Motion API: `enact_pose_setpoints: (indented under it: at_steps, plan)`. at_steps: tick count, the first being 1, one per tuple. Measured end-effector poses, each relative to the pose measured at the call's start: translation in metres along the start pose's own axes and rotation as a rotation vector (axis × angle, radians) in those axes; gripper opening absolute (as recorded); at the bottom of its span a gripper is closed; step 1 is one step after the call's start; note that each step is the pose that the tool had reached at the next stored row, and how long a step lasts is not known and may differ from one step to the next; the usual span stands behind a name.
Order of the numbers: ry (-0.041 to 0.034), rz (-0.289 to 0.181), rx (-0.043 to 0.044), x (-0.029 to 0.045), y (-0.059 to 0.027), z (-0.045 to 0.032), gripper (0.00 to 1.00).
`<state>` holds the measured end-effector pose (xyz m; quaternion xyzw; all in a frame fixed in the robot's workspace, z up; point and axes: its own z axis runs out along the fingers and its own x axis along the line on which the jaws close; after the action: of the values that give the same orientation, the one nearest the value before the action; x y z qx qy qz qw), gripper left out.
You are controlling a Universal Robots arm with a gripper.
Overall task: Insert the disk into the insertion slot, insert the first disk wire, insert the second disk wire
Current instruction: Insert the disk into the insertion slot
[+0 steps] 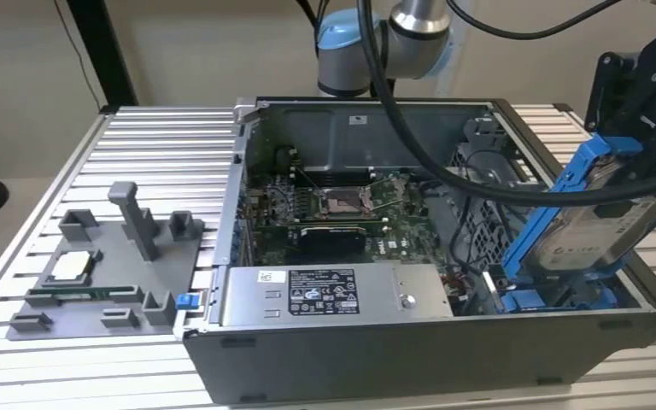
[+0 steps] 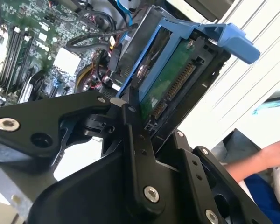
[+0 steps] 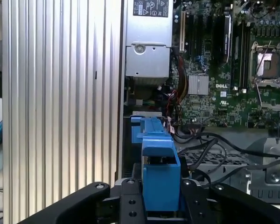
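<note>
At the insertion slot (image 1: pixel 530 300), disk (image 1: pixel 584 235) tilted, clamped between jaws

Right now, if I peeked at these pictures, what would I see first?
The bright blue-framed disk stands tilted at the exterior view's right, with the black gripper clamped on its upper end. Its lower end dips into the open grey case, by the blue slot. The green motherboard lies in the case's middle.
</note>
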<state>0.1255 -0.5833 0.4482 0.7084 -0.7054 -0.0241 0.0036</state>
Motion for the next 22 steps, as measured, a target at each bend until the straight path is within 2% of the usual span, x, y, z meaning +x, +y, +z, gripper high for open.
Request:
enact_pose_setpoints:
  at_steps: [1, 2, 10, 12, 22]
  plan:
    - [-0.0069, 0.0, 0.0001, 0.0, -0.0001, 0.0011, 0.0]
    - [-0.0097, -0.001, 0.0, 0.0001, -0.0004, 0.0027, 0.0]
    - [-0.0131, -0.001, 0.0001, 0.0006, -0.0045, 0.0159, 0.0]
    - [-0.0167, -0.001, 0.0, 0.0007, -0.0046, 0.0188, 0.0]
    - [-0.0193, 0.002, 0.0, 0.0011, -0.0042, 0.032, 0.0]
